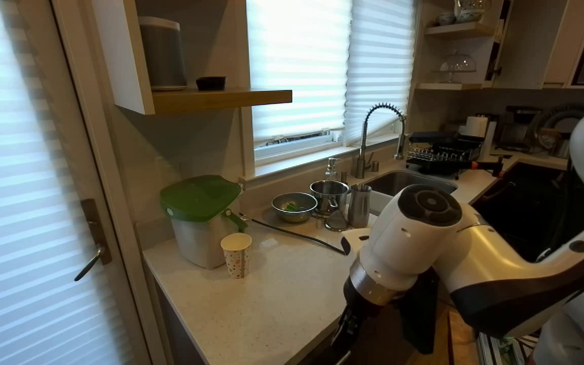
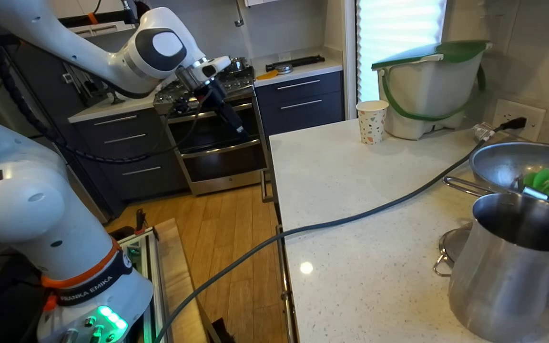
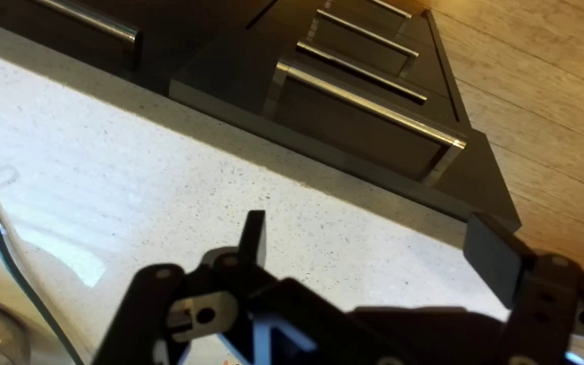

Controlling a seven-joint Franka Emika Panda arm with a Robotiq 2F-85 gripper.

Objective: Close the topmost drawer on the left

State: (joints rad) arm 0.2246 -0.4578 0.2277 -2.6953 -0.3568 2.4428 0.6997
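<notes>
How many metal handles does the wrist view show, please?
5: upper-left handle; right of it, stacked, nearest handle, second handle, third handle and farthest handle. More may be hidden.

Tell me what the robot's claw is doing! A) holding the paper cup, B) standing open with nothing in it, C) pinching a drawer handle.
B, because in the wrist view the claw has its fingers spread apart, with speckled countertop showing between them.

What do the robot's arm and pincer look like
The arm is white and rounded, with dark joint caps, an orange ring and a black band reading FRANKA EMIKA. A thick black cable hangs along it. The pincer is mostly black, with flat pads.
</notes>
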